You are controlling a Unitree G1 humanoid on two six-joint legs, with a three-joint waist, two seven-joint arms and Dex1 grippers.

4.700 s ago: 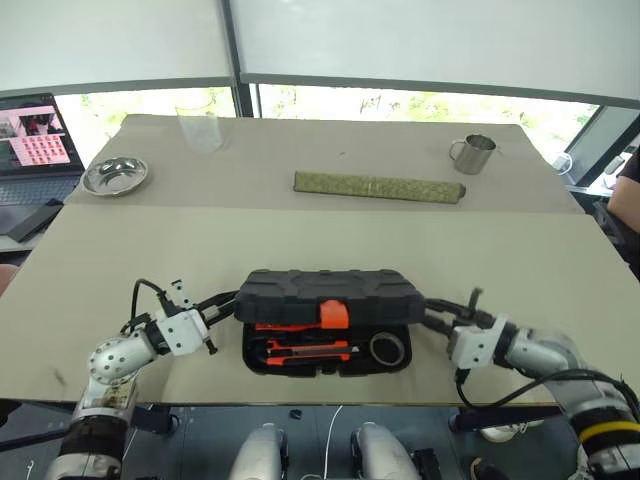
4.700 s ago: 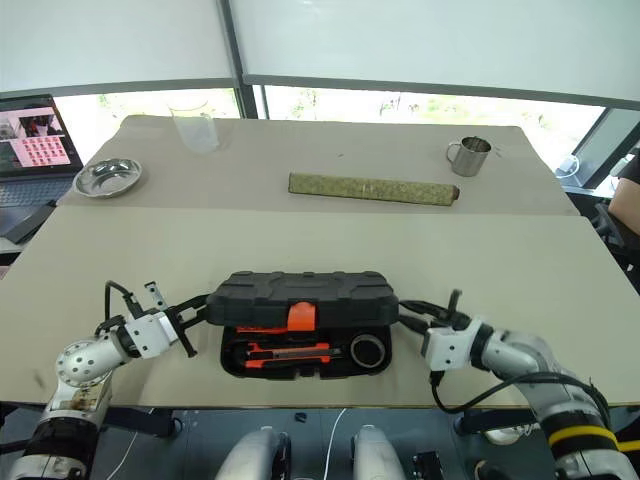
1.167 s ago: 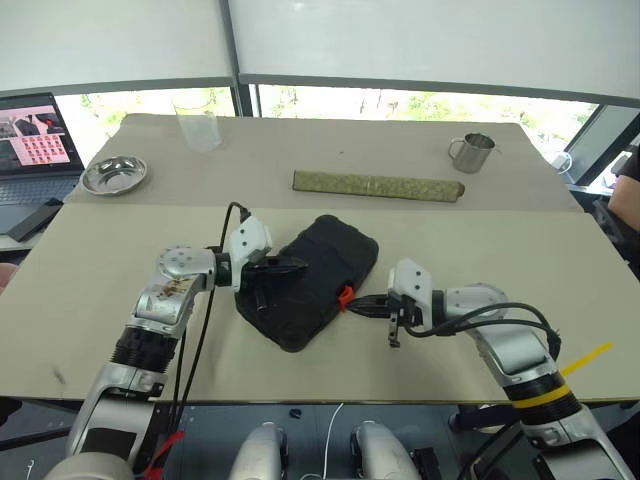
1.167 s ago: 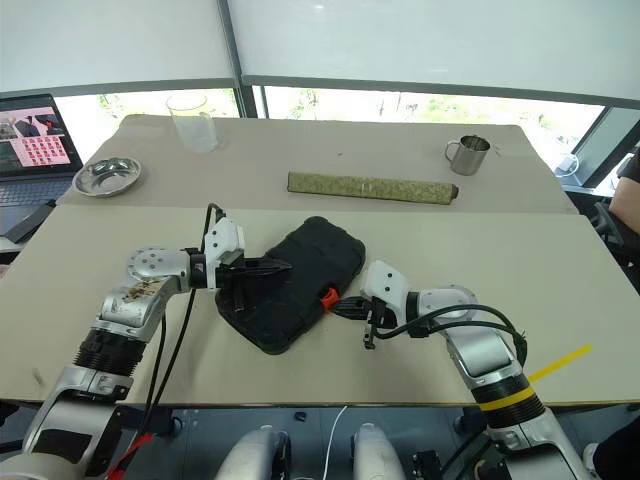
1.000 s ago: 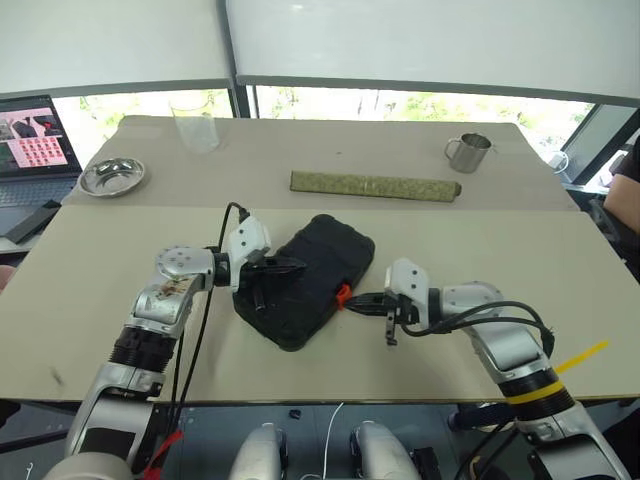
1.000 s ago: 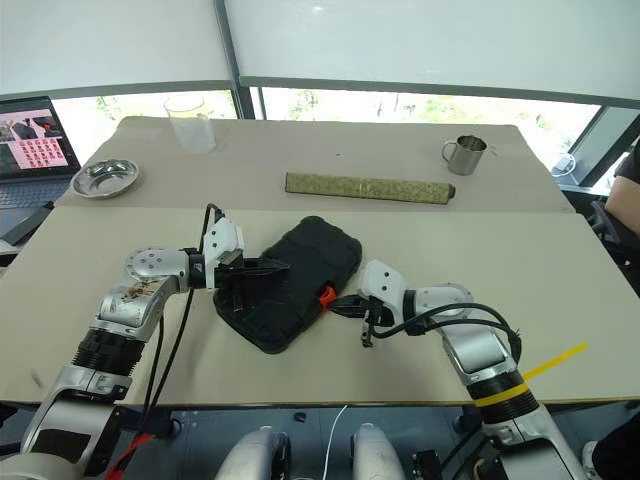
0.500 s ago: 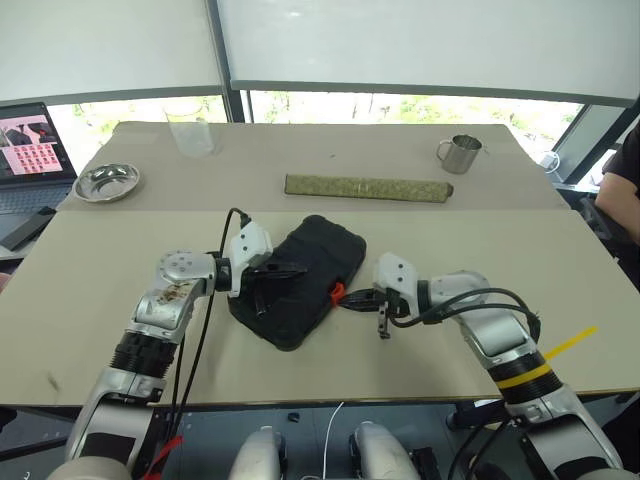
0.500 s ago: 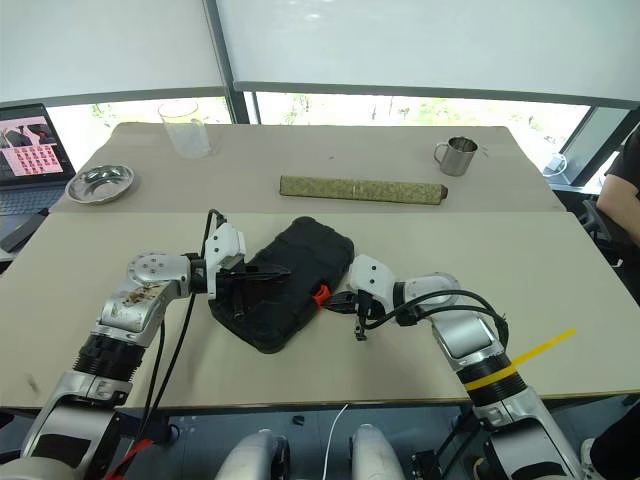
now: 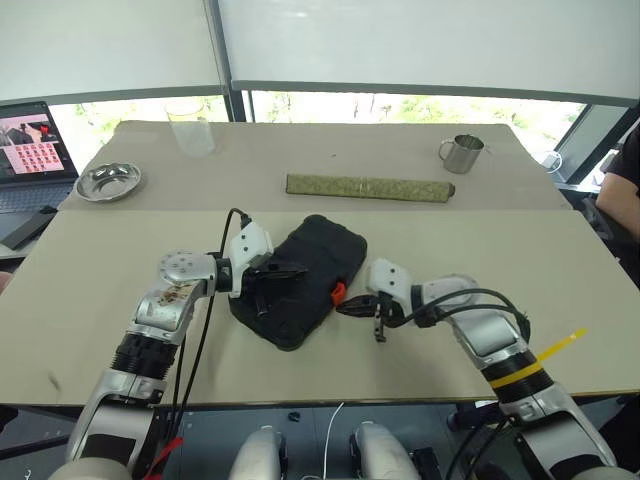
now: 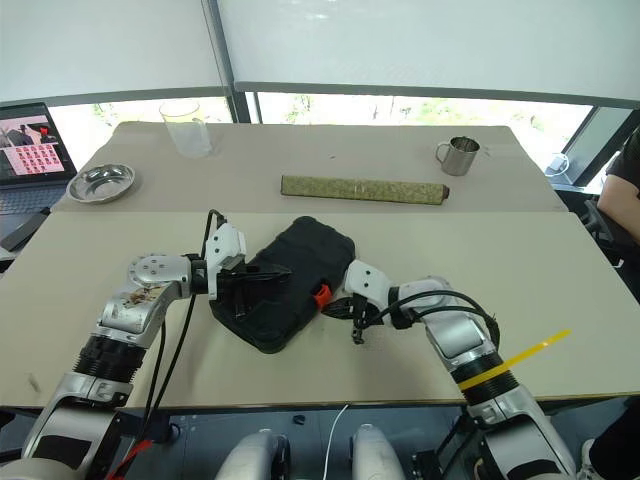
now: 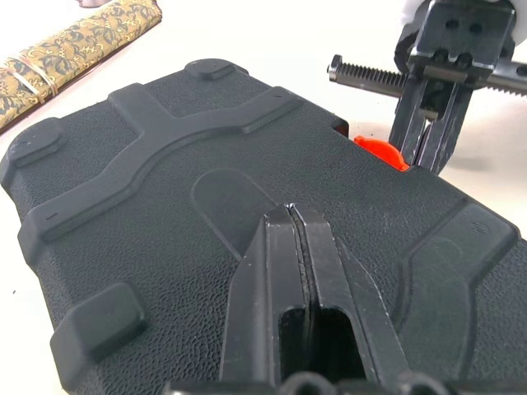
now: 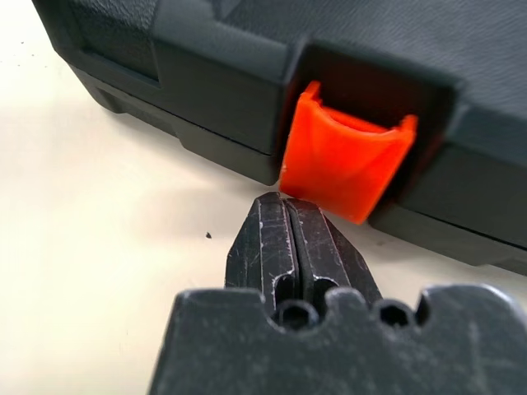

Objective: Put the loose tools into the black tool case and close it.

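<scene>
Black rectangular plastic tool case (image 9: 300,279) lay shut, mid-counter. Left tool (image 11: 290,220), fingers together, pressed its lid; right tool (image 12: 290,216), pinched empty, sat at the orange latch's (image 12: 346,161) 6 o'clock. Best: hold lid firm, push latch squarely home.

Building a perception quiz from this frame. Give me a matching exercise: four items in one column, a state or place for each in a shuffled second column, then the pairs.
Items:
1. black tool case
2. orange latch
3. left gripper
4. olive-green bar

States or places:
A. fingers shut, resting on the case lid
B. lies on the far side of the table, beyond the case
C. lid down, sits at an angle on the table
D. sticks out from the case's edge, shut right gripper tip right at it

Pairs: 1-C, 2-D, 3-A, 4-B
</scene>
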